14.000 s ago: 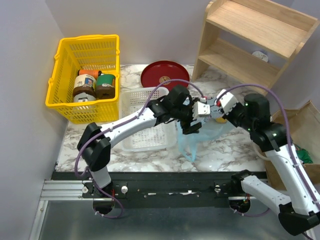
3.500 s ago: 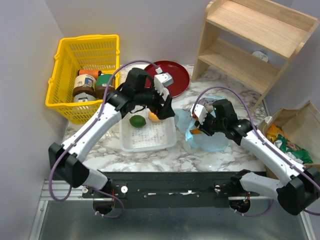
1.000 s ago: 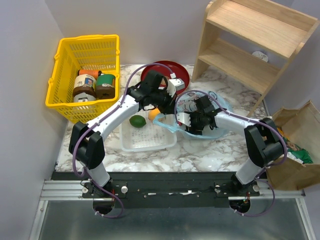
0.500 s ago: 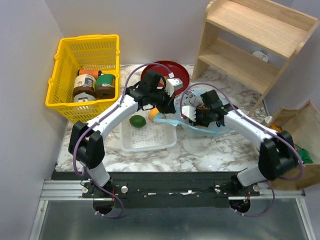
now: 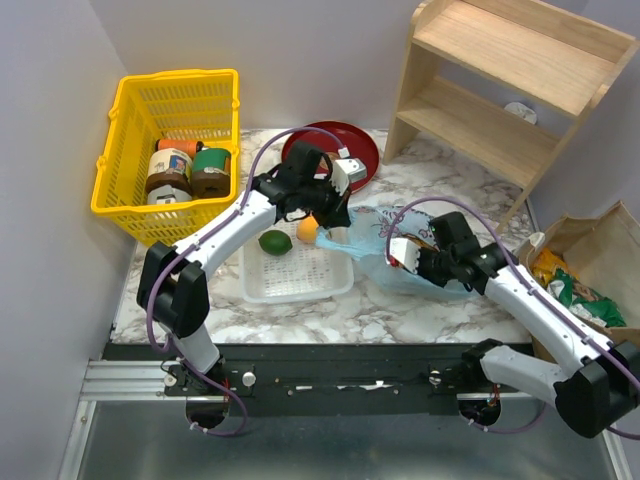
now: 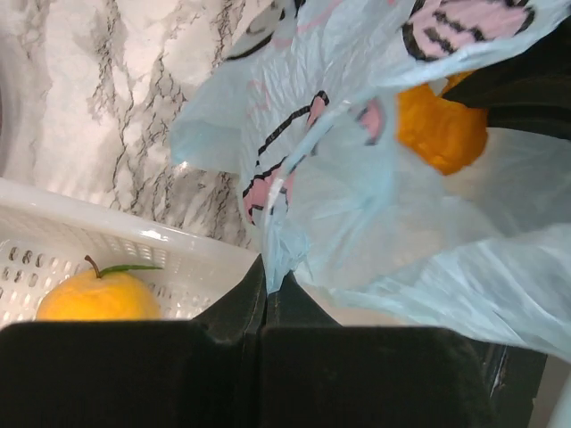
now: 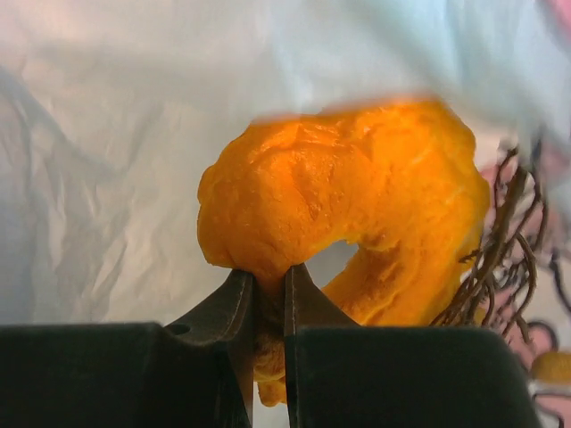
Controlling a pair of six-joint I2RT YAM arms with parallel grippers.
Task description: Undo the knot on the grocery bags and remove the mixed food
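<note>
The right gripper (image 7: 268,283) is clamped on the rim of the orange-glazed doughnut (image 7: 303,205), among the folds of the light-blue bag (image 5: 372,245) just right of the white basket (image 5: 297,293). The left gripper (image 6: 266,283) pinches the bag's edge tight, above the basket's right rim. Inside the basket lie the orange (image 5: 308,229) and the lime (image 5: 275,241).

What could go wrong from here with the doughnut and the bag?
1. The right gripper pinches only the rim of the doughnut; it could tear or slip out when lifted.
2. The left gripper holds just a small fold of the thin bag; the plastic could slip free and fall over the doughnut.
3. Brown twigs lie beside the doughnut and could be dragged out with it.
</note>
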